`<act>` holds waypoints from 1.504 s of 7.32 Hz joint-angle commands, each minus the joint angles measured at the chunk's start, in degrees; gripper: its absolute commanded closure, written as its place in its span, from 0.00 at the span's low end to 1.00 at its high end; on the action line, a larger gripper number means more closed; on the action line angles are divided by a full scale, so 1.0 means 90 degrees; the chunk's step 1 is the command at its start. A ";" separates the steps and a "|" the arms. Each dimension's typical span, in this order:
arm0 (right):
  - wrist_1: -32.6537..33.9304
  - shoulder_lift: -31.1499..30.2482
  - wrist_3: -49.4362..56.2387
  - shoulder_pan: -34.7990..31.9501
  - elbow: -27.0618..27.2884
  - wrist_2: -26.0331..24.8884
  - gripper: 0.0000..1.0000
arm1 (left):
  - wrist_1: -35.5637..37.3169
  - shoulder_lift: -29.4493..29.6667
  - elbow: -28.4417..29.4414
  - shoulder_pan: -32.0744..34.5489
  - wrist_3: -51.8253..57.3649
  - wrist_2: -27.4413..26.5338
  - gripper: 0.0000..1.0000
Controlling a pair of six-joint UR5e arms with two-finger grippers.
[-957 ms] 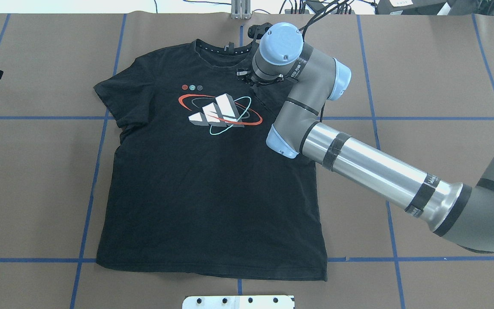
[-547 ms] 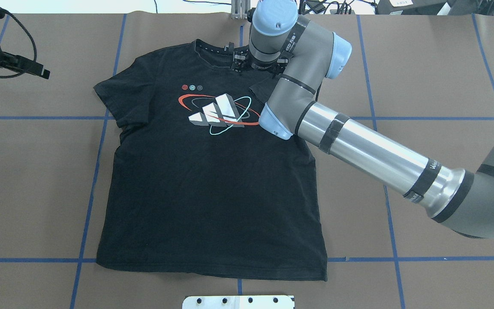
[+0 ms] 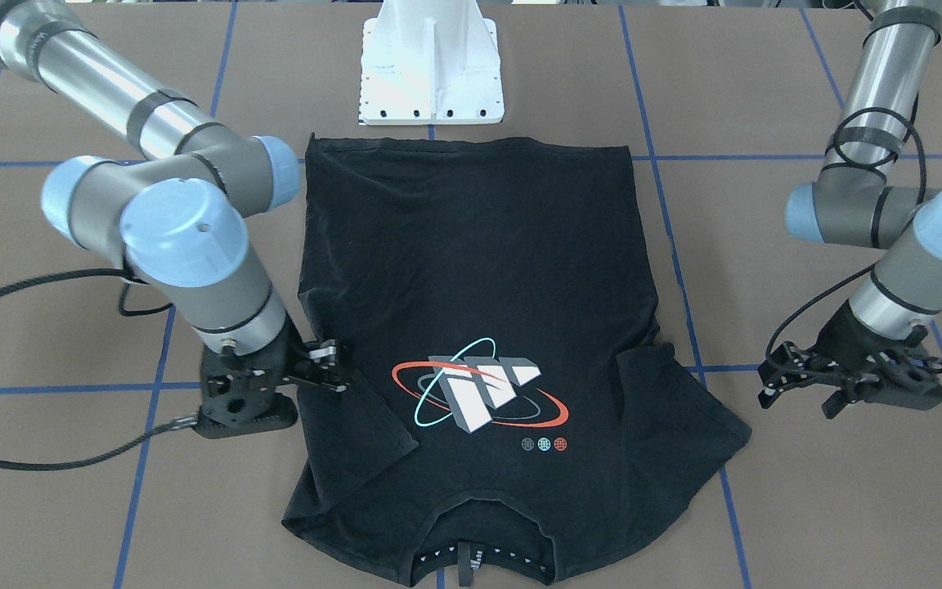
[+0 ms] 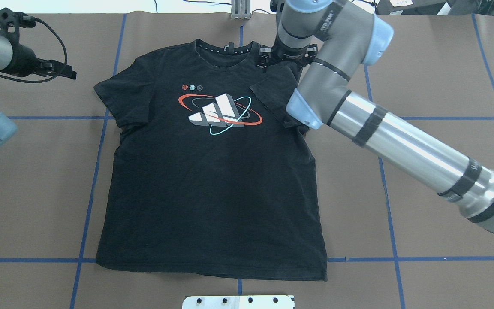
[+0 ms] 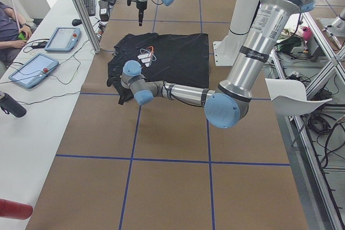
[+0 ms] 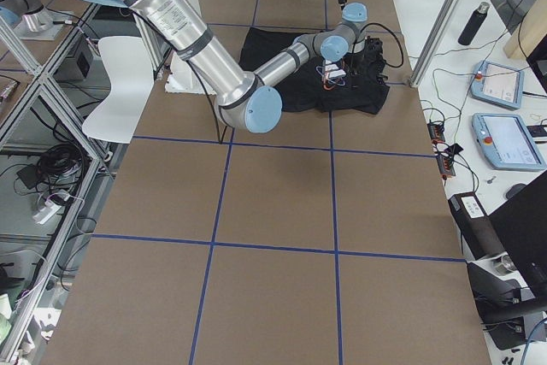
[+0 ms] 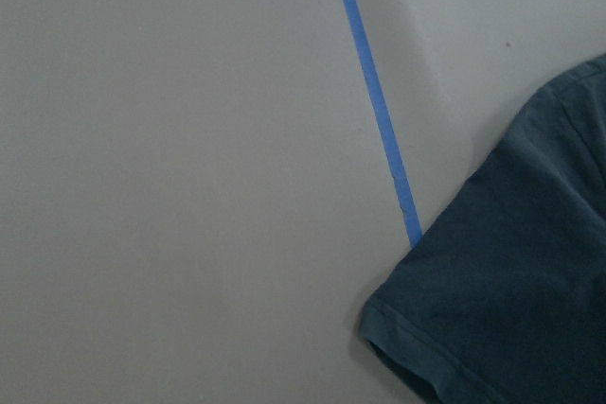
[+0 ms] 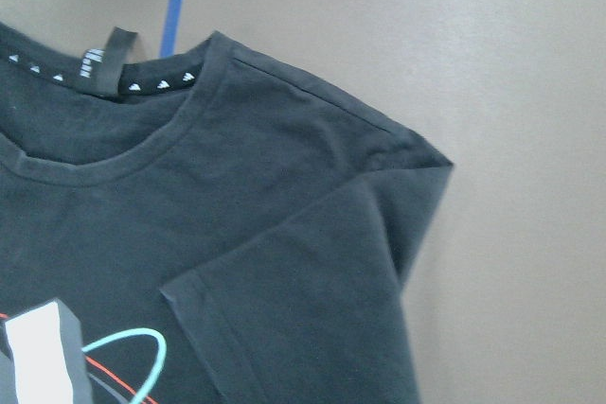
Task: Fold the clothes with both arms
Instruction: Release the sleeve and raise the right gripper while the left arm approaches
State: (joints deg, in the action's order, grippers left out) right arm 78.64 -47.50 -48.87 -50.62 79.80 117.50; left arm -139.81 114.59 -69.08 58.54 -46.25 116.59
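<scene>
Black T-shirt (image 4: 212,184) lay flat, logo up, on table (image 4: 435,64); rt sleeve (image 4: 272,92) folded inward, L sleeve (image 4: 109,92) spread. Rt gripper (image 3: 320,370) hovered at shoulder, L gripper (image 3: 806,380) off-cloth; both jaws wide open. Best approach, prob.: L pinches sleeve hem only, lifts low, mirrors rt fold.

Bare table (image 4: 37,193) surrounds the T-shirt (image 4: 212,193); the right arm (image 4: 401,141) seemingly overhangs its folded sleeve (image 4: 272,96).

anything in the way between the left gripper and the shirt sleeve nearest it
Nothing visible. Only bare brown table and a blue tape line lie between the left gripper and the flat sleeve of the T-shirt.
</scene>
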 commanded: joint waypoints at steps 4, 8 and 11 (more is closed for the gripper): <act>0.0012 -0.0826 0.0576 -0.0254 0.0713 0.0187 0.00 | -0.0208 0.0315 0.0536 -0.0351 -0.0145 -0.0416 0.27; 0.0012 -0.0836 0.0576 -0.0254 0.0704 0.0167 0.00 | -0.0266 0.0559 0.0917 -0.0401 -0.0145 -0.0416 0.33; -0.0017 -0.0836 0.0576 -0.0254 0.0655 0.0158 0.00 | -0.0257 0.0550 0.0946 -0.0411 -0.0155 -0.0416 0.48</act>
State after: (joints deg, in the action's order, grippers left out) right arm 78.60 -55.02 -43.68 -52.91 85.84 118.95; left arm -142.18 119.56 -60.72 54.88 -47.61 112.85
